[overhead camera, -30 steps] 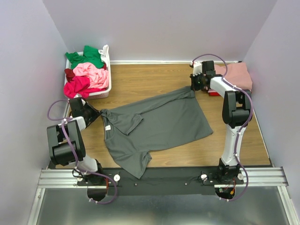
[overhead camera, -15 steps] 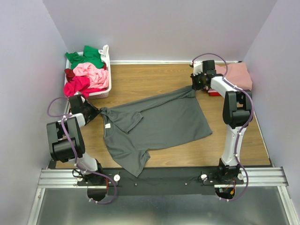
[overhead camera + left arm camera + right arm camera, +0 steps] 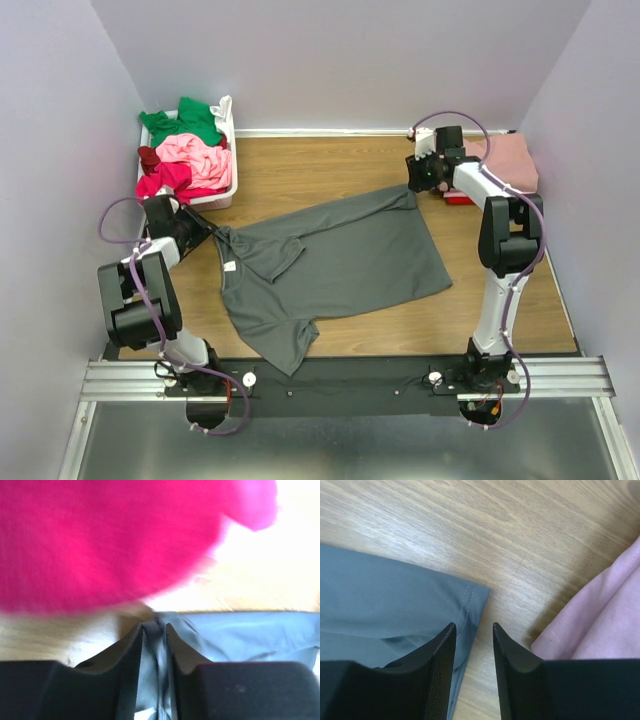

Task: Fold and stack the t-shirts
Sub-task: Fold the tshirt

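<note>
The dark grey t-shirt (image 3: 330, 255) lies spread out in the middle of the table, one sleeve folded over its chest. My left gripper (image 3: 205, 232) is opening at the shirt's left edge, just in front of the basket; in the left wrist view (image 3: 154, 627) grey cloth (image 3: 240, 635) is bunched between the fingers. My right gripper (image 3: 413, 186) is open at the shirt's far right corner; in the right wrist view (image 3: 472, 626) that corner (image 3: 380, 595) lies flat on the wood under the left finger. A folded dusty rose shirt (image 3: 505, 160) lies at the back right.
A white basket (image 3: 232, 140) at the back left holds green, light pink, maroon and magenta shirts (image 3: 100, 540). A red item (image 3: 455, 199) shows under the dusty rose shirt (image 3: 605, 625). Walls close in on the left, back and right.
My left gripper has drawn the shirt's left edge a little further back toward the basket. The right arm has shifted slightly at the far corner.
</note>
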Robot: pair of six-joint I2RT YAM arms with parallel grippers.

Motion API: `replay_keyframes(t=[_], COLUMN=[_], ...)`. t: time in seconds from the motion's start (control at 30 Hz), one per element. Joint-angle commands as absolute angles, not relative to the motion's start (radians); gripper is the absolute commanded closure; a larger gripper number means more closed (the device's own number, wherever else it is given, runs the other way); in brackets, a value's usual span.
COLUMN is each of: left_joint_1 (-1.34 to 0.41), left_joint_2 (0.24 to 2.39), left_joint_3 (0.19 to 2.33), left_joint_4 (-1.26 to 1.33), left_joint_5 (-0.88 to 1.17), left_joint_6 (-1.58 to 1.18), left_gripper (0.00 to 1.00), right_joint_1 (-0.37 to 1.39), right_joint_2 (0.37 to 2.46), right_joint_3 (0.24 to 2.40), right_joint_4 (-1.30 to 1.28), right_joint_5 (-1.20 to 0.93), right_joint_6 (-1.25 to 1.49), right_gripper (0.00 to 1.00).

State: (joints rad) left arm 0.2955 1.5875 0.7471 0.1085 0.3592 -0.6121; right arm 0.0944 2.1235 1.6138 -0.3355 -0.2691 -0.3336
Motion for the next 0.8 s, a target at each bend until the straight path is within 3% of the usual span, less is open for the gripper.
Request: replay_keyframes(t=[0.0,0.27,0.4,0.5,0.77], left_joint_1=[0.307,0.307,0.273,0.25,0.206], left_joint_2=[1.471,1.408,1.472,1.522,1.653], left_joint_3=[0.781,0.739,0.764,0.788,0.86], left_joint_4=[0.04,0.049,0.023,0.011,-0.025], left_joint_5=[0.335,0.412,0.453,0.453,0.384], left_joint_6=[-0.569,-0.575,-0.536,-0.508,-0.474], left_gripper=[0.63,0.63,0.62,0.56,0.56], right_joint_1=[0.084,0.086,0.084,0.084,0.084], right_joint_2=[2.045,2.019,2.032,2.043,2.056], right_joint_3=[1.586,1.549,1.549,1.546,1.537], right_joint_4=[-0.339,-0.339,-0.339,-0.339,-0.339], right_joint_5=[-0.311,-0.348,-0.354,-0.36,-0.368], right_joint_6=[-0.336,-0.33,-0.325,-0.325,-0.324], right_gripper=[0.57,0.57,0.57,0.57,0.56])
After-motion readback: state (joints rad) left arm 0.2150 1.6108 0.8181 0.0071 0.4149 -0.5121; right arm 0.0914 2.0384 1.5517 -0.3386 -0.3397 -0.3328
